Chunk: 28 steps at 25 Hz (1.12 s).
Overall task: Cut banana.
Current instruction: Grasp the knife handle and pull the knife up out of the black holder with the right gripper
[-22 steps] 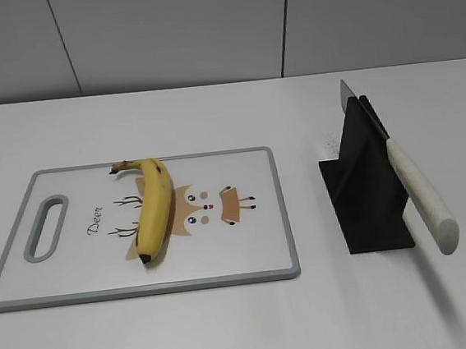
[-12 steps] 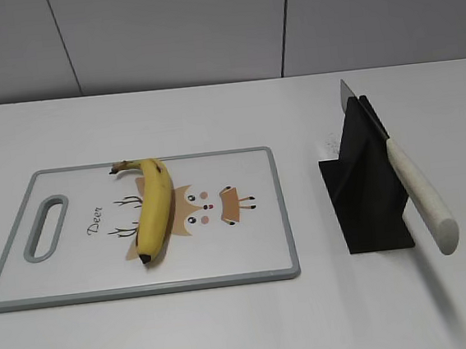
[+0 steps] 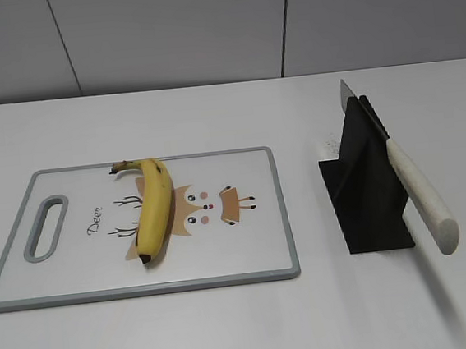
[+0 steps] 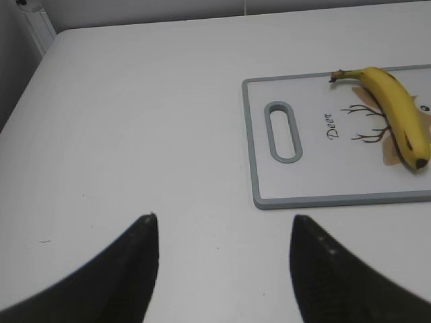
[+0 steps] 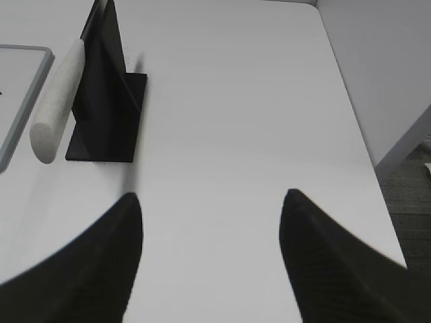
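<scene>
Nothing had moved since the earlier frames. Both the left gripper (image 4: 222, 269) and the right gripper (image 5: 212, 256) hung open and empty. The banana (image 3: 154, 207) lay lengthwise on the board (image 3: 257, 255), left of the knife (image 3: 416, 190), whose handle sat nearer the right arm.

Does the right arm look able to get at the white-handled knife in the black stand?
Probably yes: the white-handled knife leans on the black stand, handle jutting free, with bare table before the open right tool.

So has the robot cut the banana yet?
Not yet. The banana lies whole on the cutting board, and the knife sits in its black stand. The left gripper and right gripper are open and empty. Grabbing the knife and cutting are left.
</scene>
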### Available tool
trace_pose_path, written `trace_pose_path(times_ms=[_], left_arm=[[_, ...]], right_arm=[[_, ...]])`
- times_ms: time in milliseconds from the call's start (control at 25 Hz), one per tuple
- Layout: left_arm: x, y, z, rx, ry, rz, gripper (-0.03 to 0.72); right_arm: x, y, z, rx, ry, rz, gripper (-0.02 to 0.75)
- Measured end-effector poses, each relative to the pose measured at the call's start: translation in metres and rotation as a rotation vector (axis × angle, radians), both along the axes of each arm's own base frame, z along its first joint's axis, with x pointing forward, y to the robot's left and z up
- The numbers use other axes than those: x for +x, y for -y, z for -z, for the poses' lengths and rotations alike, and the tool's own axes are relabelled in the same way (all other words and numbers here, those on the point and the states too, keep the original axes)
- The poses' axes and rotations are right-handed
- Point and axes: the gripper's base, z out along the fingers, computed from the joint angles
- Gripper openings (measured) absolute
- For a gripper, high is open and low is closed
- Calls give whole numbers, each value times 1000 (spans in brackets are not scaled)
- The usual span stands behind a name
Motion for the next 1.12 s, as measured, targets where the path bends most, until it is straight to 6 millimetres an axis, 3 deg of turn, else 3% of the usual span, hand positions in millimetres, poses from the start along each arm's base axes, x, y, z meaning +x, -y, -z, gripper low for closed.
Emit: trace_pose_path(times_ms=[600,880,1120], left_arm=[[0,0,0,0,0,0,590],[0,0,0,0,0,0,589],[0,0,0,0,0,0,589]], right_arm=[[3,0,-8,1,-48,-2,498],[28,-1,-28,21,-296,-20,498],[63,2,-49,21,-418,-8,497]])
